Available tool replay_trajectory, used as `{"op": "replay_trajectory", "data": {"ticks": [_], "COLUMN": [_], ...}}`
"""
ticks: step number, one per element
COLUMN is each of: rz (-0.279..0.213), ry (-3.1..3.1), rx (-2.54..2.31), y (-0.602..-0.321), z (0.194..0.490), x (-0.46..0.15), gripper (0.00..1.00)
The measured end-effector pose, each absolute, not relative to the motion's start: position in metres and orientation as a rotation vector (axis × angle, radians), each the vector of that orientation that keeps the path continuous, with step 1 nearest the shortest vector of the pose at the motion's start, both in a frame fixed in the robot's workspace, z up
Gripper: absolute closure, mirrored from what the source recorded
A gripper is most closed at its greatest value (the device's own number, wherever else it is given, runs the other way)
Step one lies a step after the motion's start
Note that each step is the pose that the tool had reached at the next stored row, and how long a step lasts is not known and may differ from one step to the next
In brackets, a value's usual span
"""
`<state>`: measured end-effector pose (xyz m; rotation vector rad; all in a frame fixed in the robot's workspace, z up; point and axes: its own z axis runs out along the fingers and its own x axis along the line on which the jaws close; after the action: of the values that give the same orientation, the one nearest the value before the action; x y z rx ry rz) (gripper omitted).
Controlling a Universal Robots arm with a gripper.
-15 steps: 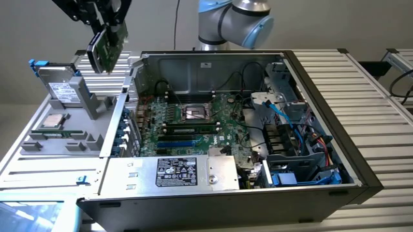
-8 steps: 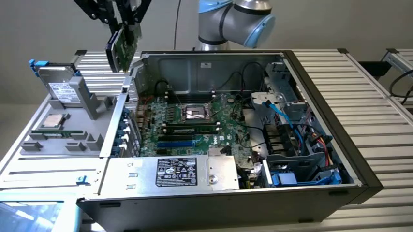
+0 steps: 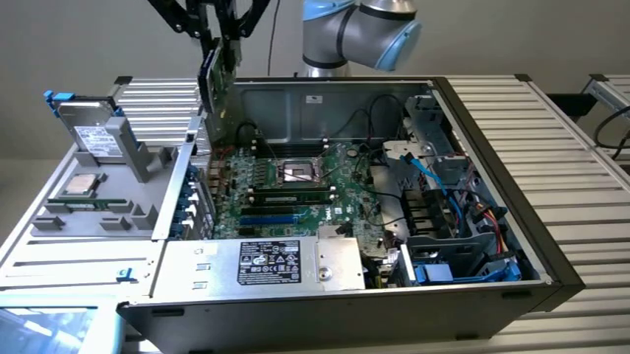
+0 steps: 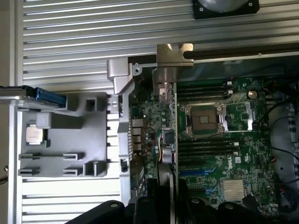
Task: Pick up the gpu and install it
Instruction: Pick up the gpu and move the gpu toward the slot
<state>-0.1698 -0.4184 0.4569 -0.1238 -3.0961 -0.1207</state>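
Observation:
The gpu hangs upright, a green card seen nearly edge-on, above the left rear corner of the open computer case. My gripper is shut on its upper edge at the top of the exterior view. In the wrist view the gpu runs edge-on away from my gripper, and its silver bracket sits at the far end over the case wall. Below it lies the green motherboard with blue expansion slots.
A grey fixture on the exterior view's left holds a metal drive and a processor chip. A memory stick sits in the board. The power supply fills the case front; cables crowd the right side.

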Motion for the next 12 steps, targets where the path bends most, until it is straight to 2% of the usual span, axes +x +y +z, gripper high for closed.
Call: {"op": "replay_trajectory", "data": {"ticks": [12], "rz": [-0.112], "ry": [-3.097], "rx": [-0.124], "y": [-0.418], "z": [0.445], "x": [-0.115], "gripper": [0.72]}}
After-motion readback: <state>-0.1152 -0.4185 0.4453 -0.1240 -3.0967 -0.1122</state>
